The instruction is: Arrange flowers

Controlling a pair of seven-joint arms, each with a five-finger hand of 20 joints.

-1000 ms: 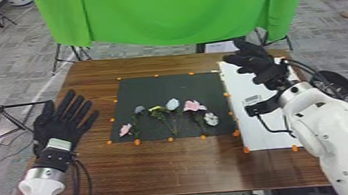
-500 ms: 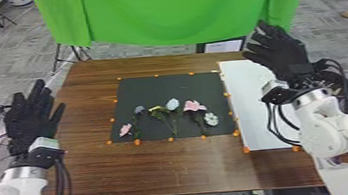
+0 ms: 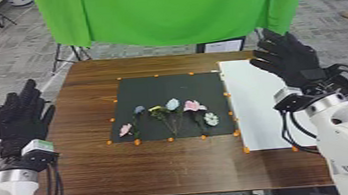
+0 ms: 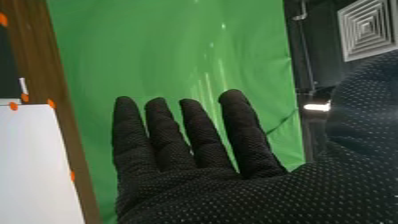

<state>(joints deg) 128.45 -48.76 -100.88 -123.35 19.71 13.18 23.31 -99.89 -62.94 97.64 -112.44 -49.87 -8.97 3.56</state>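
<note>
Artificial flowers lie side by side on a dark mat [image 3: 156, 86] in the head view: a small pink one [image 3: 126, 129], a blue-violet one [image 3: 139, 109], a yellow-green one [image 3: 157, 109], a pale blue one [image 3: 173, 104], a larger pink one [image 3: 194, 105] and a white one [image 3: 211, 118]. My left hand [image 3: 23, 122] is open beyond the table's left edge. My right hand [image 3: 292, 63] is open over the far right side, away from the flowers. In the right wrist view my right hand [image 4: 240, 192] has straight, spread fingers and holds nothing.
A white board [image 3: 258, 104] lies on the right of the brown table [image 3: 159, 172], beside the mat. Orange markers dot the edges of both. A green cloth [image 3: 177, 15] hangs behind the table, and black cables trail from both wrists.
Both hands have moved outward. The left went left off the table; the right swung right, its fingers now straight and pointing away. The flowers have stayed put.
</note>
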